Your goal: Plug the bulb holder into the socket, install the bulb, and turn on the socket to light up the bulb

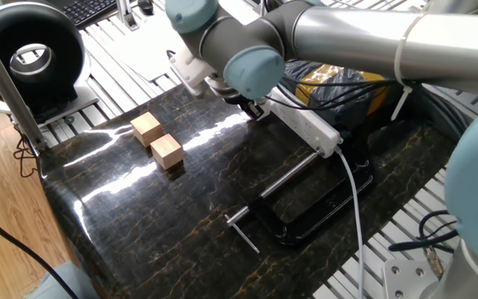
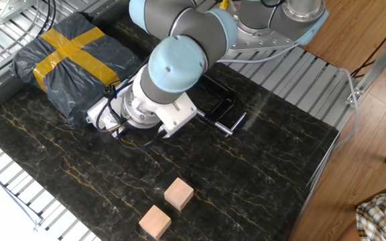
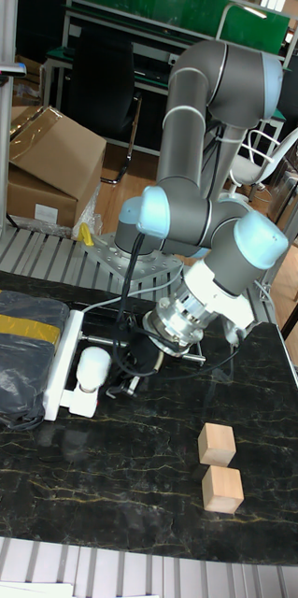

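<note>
A dark marble-patterned table (image 1: 139, 216) holds two tan wooden cubes (image 1: 158, 140) standing close together, corner to corner, near one edge. A black clamp (image 1: 305, 208) with a long metal screw rod and crossbar handle lies flat on the table near the opposite side. A bundle wrapped in grey plastic and crossed with yellow tape (image 2: 69, 57) rests at the table's far end. Beyond the table, a black round fan (image 1: 31, 58) stands on a slatted metal surface. Brown cardboard boxes (image 3: 50, 163) sit in the background.

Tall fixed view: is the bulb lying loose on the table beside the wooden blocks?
No. The bulb stands on the socket, far from both wooden blocks.
</note>
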Available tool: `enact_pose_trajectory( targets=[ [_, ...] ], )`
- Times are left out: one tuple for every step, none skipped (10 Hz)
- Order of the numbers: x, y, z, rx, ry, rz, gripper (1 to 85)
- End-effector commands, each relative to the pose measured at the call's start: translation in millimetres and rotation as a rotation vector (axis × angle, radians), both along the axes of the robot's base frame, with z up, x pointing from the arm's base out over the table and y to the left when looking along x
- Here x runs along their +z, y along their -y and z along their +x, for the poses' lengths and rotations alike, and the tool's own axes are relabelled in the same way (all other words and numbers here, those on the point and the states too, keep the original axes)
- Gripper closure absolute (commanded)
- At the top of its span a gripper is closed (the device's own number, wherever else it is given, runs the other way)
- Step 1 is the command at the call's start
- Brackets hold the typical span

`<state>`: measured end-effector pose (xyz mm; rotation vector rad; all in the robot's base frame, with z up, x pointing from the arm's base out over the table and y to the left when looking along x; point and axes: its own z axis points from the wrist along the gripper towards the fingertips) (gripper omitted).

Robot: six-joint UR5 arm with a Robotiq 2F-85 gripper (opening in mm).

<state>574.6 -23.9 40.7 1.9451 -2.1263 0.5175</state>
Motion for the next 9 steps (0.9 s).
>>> enact_pose_trajectory(
  targets=[
    [7.5, -33.0, -4.0, -0.003, -0.008, 0.133, 84.3],
    [11.3, -40.6, -4.7, 0.003, -0.007, 0.165, 84.3],
    [17.1, -46.2, -8.7, -0.003, -0.015, 0.183, 84.3],
    [26.4, -51.0, -16.8, -0.009, -0.034, 0.197, 84.3],
    [46.3, -52.1, -17.7, 0.018, -0.020, 0.202, 84.3],
    [65.0, -55.3, -14.1, 0.046, 0.003, 0.236, 84.3],
    [82.3, -60.5, -21.8, 0.028, -0.007, 0.307, 84.3],
    [104.3, -51.8, -28.2, 0.014, -0.019, 0.329, 84.3],
    [120.3, -40.3, -29.7, 0.022, -0.021, 0.333, 84.3]
  ],
)
